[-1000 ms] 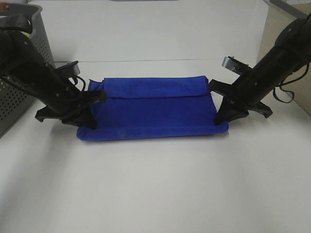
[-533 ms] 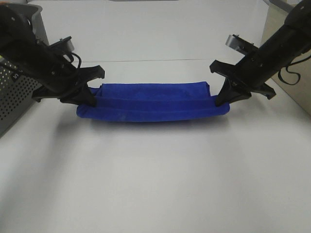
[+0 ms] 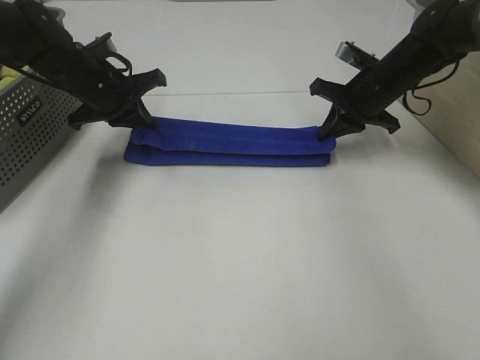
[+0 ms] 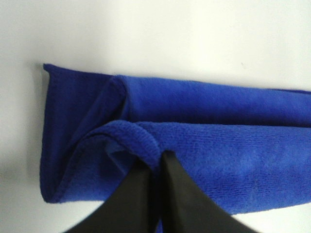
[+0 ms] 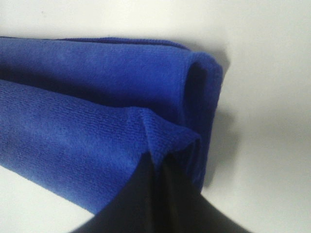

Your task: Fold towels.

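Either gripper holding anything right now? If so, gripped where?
Both hold the blue towel. The left gripper pinches a folded edge at one short end, and the right gripper pinches a folded edge at the other.

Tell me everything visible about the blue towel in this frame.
The blue towel is a deep-blue, nubby terry-like cloth, folded into a long narrow strip of several layers lying on the white table, running left to right. The left gripper pinches its upper fold at one end, the right gripper at the other, jaws closed on cloth.
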Controlling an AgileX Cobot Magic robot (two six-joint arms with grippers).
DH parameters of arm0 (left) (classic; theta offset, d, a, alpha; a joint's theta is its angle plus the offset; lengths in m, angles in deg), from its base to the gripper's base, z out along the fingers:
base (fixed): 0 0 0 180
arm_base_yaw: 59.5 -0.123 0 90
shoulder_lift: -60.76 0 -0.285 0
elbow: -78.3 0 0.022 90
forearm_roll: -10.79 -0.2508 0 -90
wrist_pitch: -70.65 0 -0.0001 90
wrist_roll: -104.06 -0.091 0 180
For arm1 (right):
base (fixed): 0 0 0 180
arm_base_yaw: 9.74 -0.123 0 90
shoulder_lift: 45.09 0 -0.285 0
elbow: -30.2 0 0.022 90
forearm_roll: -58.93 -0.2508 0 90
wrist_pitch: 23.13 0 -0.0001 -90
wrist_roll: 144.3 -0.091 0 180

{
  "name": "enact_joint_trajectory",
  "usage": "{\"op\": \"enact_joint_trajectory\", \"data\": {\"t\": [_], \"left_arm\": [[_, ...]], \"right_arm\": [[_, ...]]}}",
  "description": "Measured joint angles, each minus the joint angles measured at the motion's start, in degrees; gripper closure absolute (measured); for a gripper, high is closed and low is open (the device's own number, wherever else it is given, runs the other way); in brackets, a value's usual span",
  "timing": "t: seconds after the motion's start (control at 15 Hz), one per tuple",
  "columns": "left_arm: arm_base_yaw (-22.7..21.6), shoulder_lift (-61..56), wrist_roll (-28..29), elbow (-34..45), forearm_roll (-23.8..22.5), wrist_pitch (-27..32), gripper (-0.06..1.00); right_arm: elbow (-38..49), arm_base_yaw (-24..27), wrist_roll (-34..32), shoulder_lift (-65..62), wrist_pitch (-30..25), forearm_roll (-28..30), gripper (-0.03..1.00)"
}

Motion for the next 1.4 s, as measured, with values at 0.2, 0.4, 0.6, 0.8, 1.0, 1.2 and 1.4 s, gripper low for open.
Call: {"op": "enact_joint_trajectory", "data": {"t": [0.2, 0.4, 0.6, 0.8, 1.0, 1.2, 1.4], "left_arm": [[-0.17, 3.78, 0.11, -2.69, 0.23, -2.41, 0.91], [-0.17, 5.21, 0.11, -2.92, 0.17, -2.92, 0.86], [-0.17, 5.27, -0.92, -2.98, -0.34, -3.15, 0.30], [-0.23, 5.27, -1.09, -2.98, -2.81, -2.46, 0.05], [-0.23, 4.53, -1.03, -2.98, -7.16, -1.38, 0.03], [-0.29, 3.27, -0.74, -3.21, -10.20, -2.18, 0.03], [-0.29, 4.76, 0.17, -3.21, -10.43, -2.23, 0.03]], "right_arm": [[-1.09, 0.00, 0.00, 2.92, 3.95, 0.00, 0.97], [-1.20, 0.00, 0.00, 3.55, 4.41, -0.17, 0.91], [-1.20, 0.00, -0.06, 3.61, 2.41, -1.83, 0.27], [-1.26, 0.00, -0.06, 1.72, 0.97, -1.15, 0.15], [-1.38, 0.46, -0.06, -0.23, 0.86, -0.52, 0.14], [-1.38, 0.57, -0.06, -0.23, 0.80, 0.86, 0.14], [-1.38, 0.57, -0.06, -0.23, 0.86, 0.86, 0.14]]}}
